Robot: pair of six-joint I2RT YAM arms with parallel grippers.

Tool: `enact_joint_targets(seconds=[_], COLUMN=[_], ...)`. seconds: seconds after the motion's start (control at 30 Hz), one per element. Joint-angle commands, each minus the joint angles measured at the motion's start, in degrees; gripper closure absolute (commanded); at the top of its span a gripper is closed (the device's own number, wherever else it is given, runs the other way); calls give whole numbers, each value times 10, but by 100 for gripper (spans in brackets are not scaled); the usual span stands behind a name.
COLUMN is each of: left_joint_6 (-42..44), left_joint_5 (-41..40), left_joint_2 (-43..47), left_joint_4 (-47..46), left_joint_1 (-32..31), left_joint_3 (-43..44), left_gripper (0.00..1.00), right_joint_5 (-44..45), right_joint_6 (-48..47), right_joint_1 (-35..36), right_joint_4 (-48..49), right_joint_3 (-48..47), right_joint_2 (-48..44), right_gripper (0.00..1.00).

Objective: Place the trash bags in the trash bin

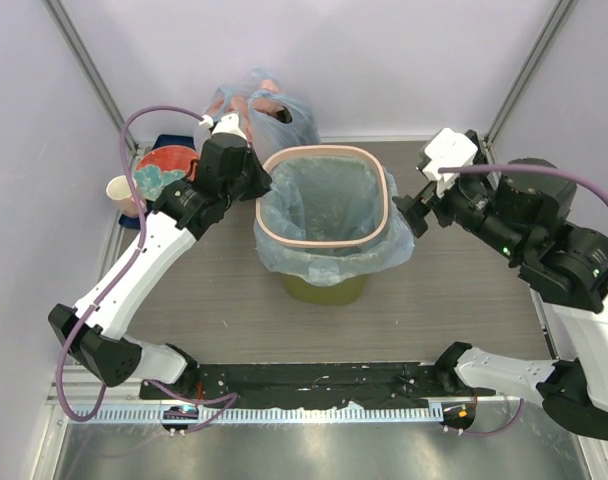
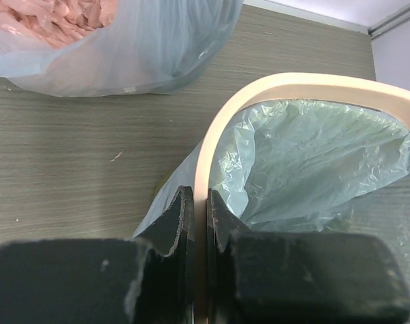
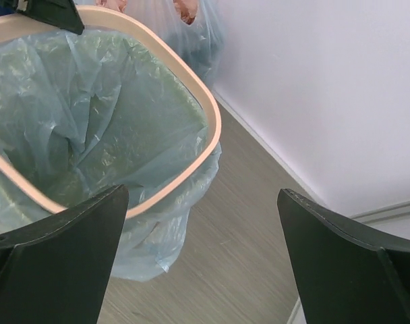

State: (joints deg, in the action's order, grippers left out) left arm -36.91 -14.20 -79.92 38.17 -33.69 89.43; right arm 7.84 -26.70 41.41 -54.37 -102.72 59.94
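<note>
The trash bag (image 2: 306, 162) already lines the trash bin (image 1: 324, 290), its edge folded over the rim that the left claw (image 2: 195, 223) pinches; the right claw (image 3: 198, 250) hangs spread beside it. A careless tug could tip the bin or drag the liner loose.

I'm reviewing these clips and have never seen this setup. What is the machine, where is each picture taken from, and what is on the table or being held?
Two robot arms are bolted to the table's near edge. One picture looks down from above; the other two come from cameras on each wrist.

An olive trash bin stands mid-table, already lined with the light-blue trash bag, whose edges fold out under the beige rim ring. Behind it lies a knotted blue bag of pink lumps; at far left are a red plate and a paper cup.

The left hand is shut on the rim ring at the bin's left edge. The right hand is open beside the bin, holding nothing.
</note>
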Motion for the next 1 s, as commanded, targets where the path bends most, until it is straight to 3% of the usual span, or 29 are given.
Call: enact_joint_targets(seconds=[0.0,0.43,0.97], left_joint_6=[20,48,41], left_joint_5=[35,42,44], left_joint_2=[35,47,25], left_joint_4=[-60,-96,-87], left_joint_1=[-4,-9,-15], left_joint_3=[-20,10,-40], left_gripper=[100,100,100], right_joint_5=[3,3,-6], right_joint_6=[74,112,115], right_joint_1=[-15,-33,-51], right_joint_4=[37,51,57], right_joint_3=[-10,-37,1], right_joint_2=[16,60,62], right_gripper=[1,1,1])
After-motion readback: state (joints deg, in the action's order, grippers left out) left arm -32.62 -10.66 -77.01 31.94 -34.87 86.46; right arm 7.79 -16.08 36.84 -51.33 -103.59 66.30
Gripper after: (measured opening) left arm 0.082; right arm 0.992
